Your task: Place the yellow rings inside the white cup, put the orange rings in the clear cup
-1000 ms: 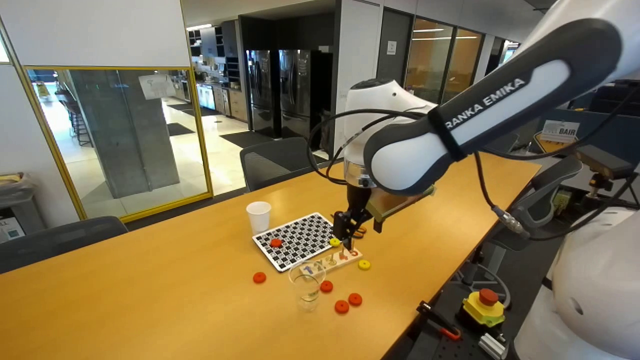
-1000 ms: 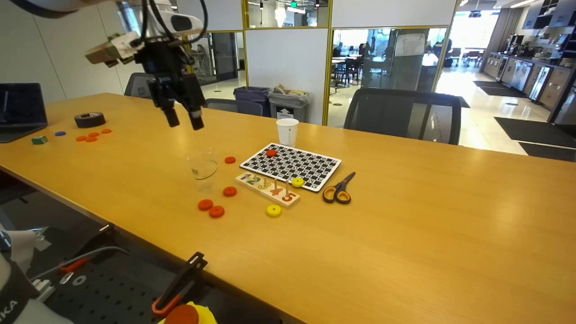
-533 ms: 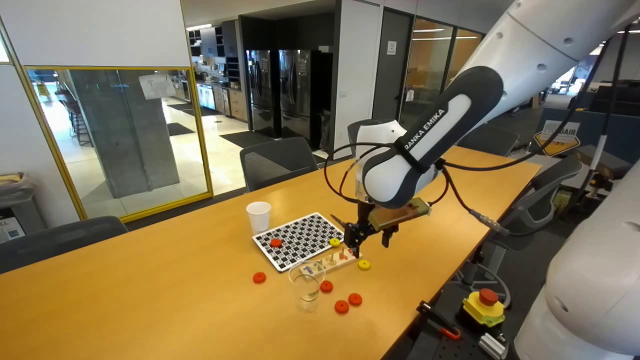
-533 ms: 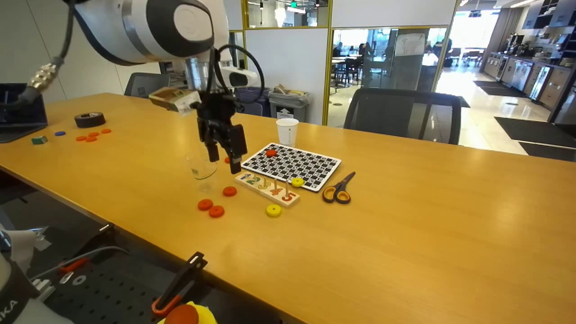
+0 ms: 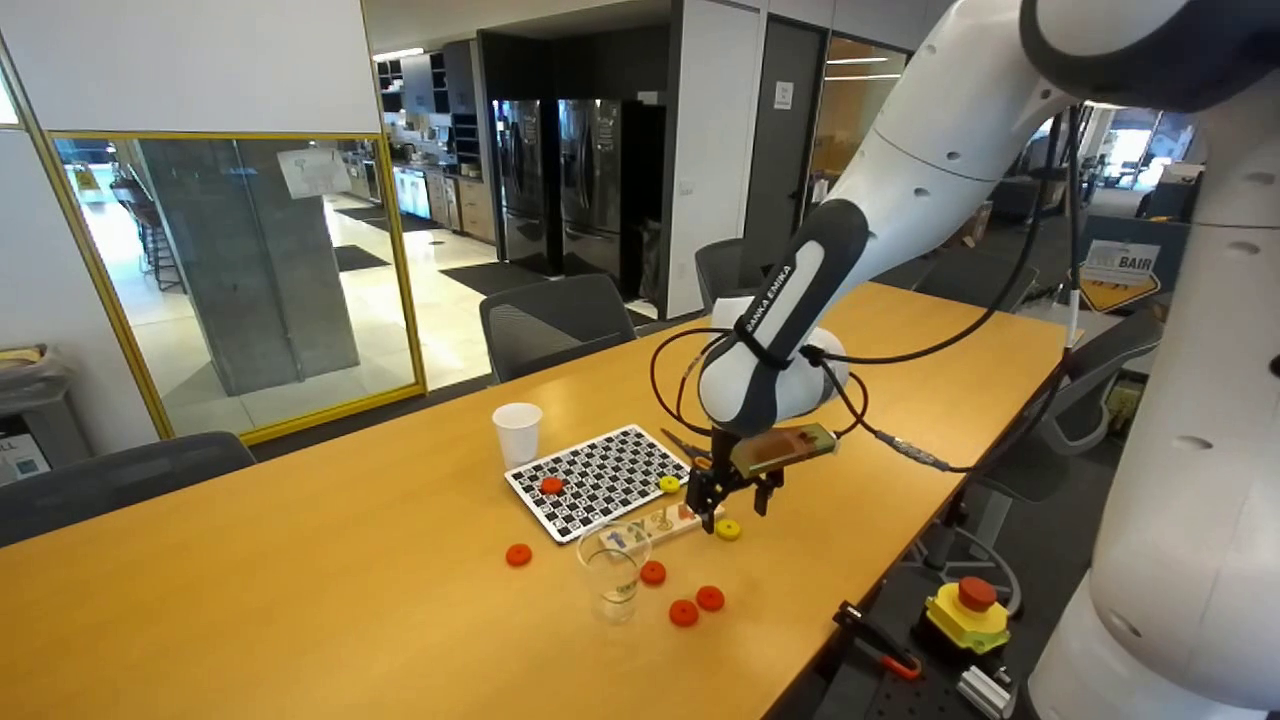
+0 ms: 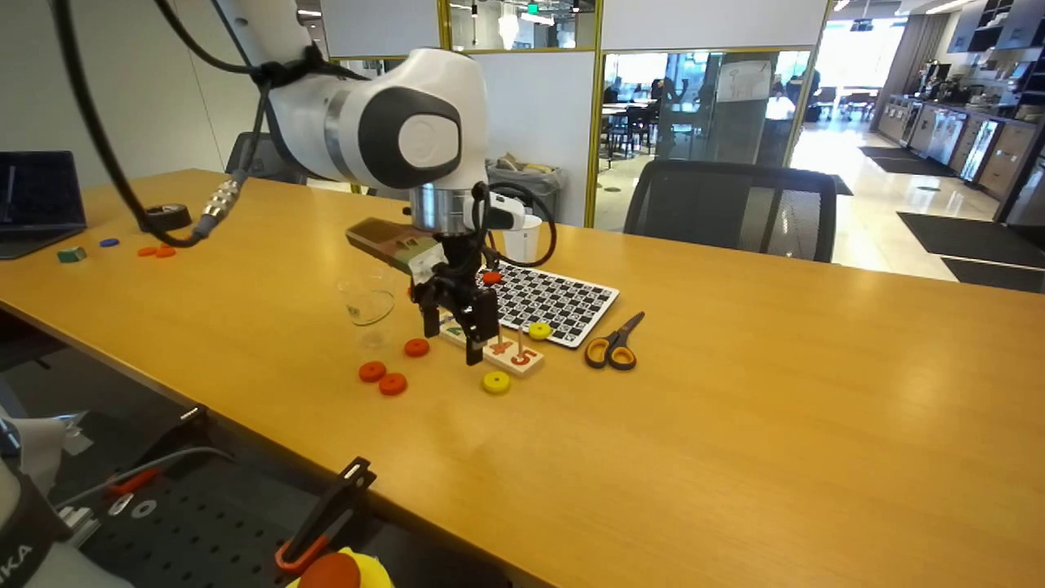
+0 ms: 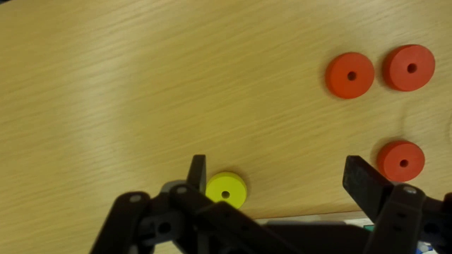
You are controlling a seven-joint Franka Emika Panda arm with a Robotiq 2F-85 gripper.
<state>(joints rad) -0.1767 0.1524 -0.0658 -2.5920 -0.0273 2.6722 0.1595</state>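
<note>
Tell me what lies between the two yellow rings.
Between the yellow ring at the edge of the checkerboard and the other yellow ring lies the 5-marked end of the numbered wooden peg board. This shows in an exterior view.

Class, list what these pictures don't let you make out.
White cup: inside floor hidden by its wall in both exterior views.
Numbered peg board: middle hidden by the end effector in an exterior view.
Yellow ring: lower edge partly hidden by the end effector in the wrist view.
Laptop: cut off by an exterior view's left edge.
</note>
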